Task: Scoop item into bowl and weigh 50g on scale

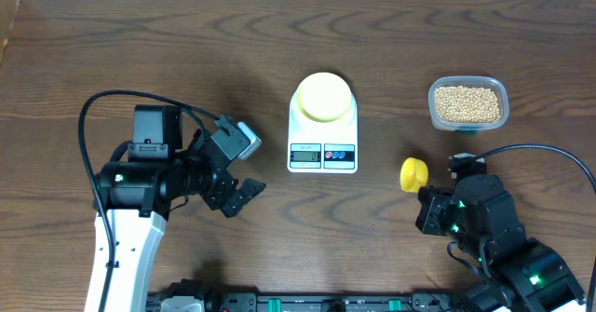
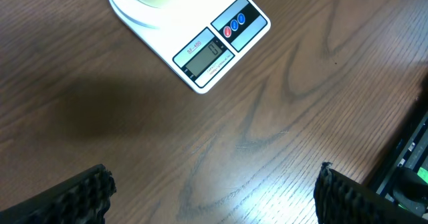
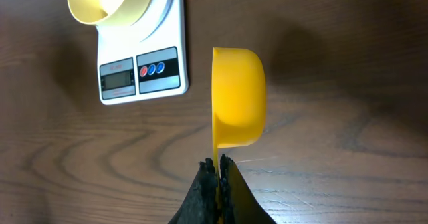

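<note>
Right pincer (image 3: 217, 165) clamped on handle of yellow plastic scoop (image 3: 238, 97). Clear rectangular tub (image 1: 504, 94) of small beige beans (image 1: 466, 105) at 1 o'clock overhead, nearer right arm. Left pincer (image 2: 214, 194) apart, empty.

Open table (image 1: 391, 79) between scale (image 1: 322, 154) and tub (image 1: 468, 80)

Black joint housings (image 1: 140, 177), white forearm link (image 1: 116, 256), looping black cables (image 1: 84, 126), green lights (image 1: 458, 205), textured fingers (image 2: 80, 194)

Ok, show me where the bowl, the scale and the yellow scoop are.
bowl (image 1: 323, 97), overhead view, on the middle of the bowl.
scale (image 2: 207, 55), left wrist view, on its LCD display.
yellow scoop (image 3: 239, 97), right wrist view, on the cup's rounded outside.
</note>
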Motion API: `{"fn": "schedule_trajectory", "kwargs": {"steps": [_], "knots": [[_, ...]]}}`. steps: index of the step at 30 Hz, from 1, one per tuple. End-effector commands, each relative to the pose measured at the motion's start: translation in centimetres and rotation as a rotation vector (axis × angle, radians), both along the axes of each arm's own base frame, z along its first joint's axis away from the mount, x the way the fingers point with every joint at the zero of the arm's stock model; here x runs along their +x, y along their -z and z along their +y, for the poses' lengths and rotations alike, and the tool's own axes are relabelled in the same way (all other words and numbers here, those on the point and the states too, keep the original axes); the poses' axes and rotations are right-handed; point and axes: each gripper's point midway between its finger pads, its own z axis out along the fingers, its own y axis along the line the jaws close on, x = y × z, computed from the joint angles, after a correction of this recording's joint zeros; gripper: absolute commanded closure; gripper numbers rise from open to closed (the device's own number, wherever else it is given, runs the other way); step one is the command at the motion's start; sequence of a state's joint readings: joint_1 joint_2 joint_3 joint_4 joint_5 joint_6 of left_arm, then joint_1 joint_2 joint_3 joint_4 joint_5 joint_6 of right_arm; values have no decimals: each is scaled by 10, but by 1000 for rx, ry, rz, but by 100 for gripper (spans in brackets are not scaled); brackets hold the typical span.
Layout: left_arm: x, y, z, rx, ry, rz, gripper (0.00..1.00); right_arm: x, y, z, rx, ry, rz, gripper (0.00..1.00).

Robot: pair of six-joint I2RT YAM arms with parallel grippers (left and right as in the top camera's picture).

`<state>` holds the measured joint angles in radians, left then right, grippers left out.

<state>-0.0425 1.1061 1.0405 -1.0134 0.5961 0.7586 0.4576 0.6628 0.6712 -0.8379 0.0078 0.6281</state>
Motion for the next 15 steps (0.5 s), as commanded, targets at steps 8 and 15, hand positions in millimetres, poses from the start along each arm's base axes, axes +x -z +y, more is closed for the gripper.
{"fn": "schedule_trajectory", "kwargs": {"steps": [8,15], "knots": [[5,-7,2,0,-16,-16,2,9,-7,2,25,21,-44,99],[8,-6,2,10,-3,-27,2,9,-7,2,26,21,-46,99]]}}
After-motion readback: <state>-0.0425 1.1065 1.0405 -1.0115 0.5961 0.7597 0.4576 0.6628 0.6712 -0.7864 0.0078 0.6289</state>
